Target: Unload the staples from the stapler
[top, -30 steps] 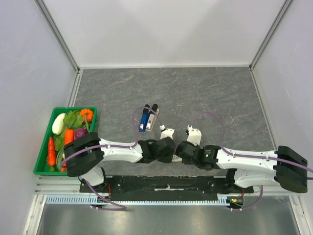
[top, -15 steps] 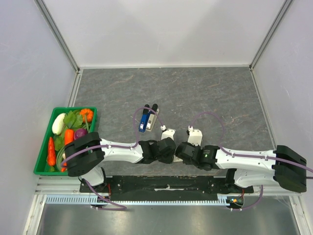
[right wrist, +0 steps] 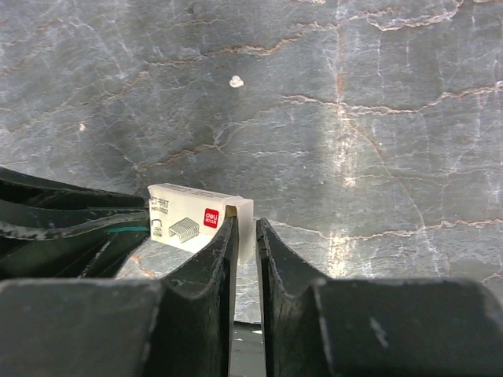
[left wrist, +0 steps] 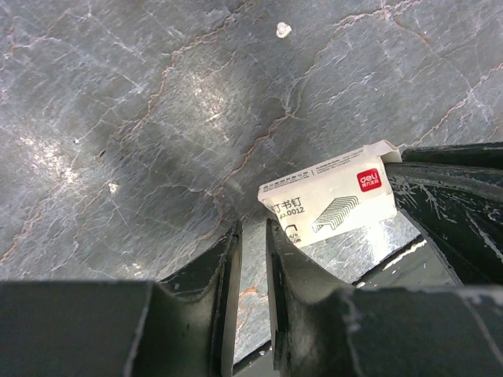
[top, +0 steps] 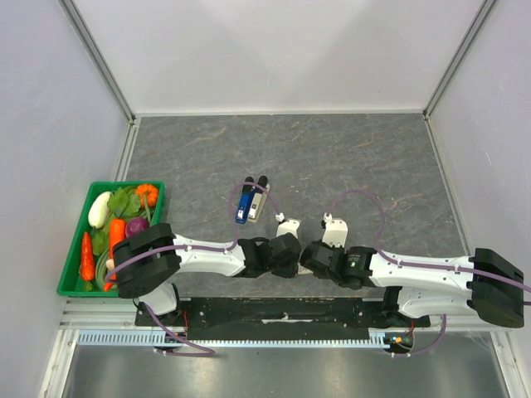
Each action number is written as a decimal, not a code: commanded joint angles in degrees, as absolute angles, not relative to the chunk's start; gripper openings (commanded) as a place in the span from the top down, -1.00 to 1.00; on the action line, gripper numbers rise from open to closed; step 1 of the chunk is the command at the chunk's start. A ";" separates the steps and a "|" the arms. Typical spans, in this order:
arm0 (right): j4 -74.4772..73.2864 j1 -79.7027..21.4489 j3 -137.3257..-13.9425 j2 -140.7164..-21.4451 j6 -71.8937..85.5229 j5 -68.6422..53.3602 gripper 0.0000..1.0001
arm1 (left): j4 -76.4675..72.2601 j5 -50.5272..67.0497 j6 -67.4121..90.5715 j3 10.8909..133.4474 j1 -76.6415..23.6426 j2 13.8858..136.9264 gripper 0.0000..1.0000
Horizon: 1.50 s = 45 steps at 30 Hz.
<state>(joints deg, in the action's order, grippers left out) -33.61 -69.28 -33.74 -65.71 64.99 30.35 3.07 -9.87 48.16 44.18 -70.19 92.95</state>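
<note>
The slim grey-silver stapler (top: pixel 259 200) with a black end cap lies on the dark table, touching a blue stapler (top: pixel 244 204) on its left. My left gripper (top: pixel 286 222) (left wrist: pixel 251 228) sits just right of and nearer than them, shut and empty. My right gripper (top: pixel 332 220) (right wrist: pixel 245 221) is further right, its jaws only a narrow slit apart with the end of a white box between them. A small white box of staples (left wrist: pixel 330 198) (right wrist: pixel 198 217) lies flat on the table between the two grippers, at the fingertips and touched by the right one. It is mostly hidden in the top view.
A green basket (top: pixel 71 287) of vegetables stands at the table's left edge. White walls enclose the table on three sides. A small white speck (left wrist: pixel 283 30) (right wrist: pixel 235 81) lies on the stone-patterned surface ahead of the grippers.
Both grippers have shifted slightly to the right. The staplers have not moved.
</note>
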 commanded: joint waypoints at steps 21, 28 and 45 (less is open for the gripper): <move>-31.82 -69.61 -29.97 -65.66 66.80 30.41 0.50 | 9.15 -6.07 46.85 44.38 -71.28 86.22 -0.23; -31.29 -69.70 -29.36 -64.25 66.62 30.23 0.49 | 7.04 -5.71 46.49 45.70 -71.45 87.54 -0.24; -29.18 -69.70 -29.09 -63.90 65.74 28.83 0.50 | 6.24 -7.47 45.26 51.94 -71.46 95.97 -0.24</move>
<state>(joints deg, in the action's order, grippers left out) -30.37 -69.28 -29.02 -65.17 65.36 28.12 7.90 -5.93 47.09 49.80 -71.11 94.08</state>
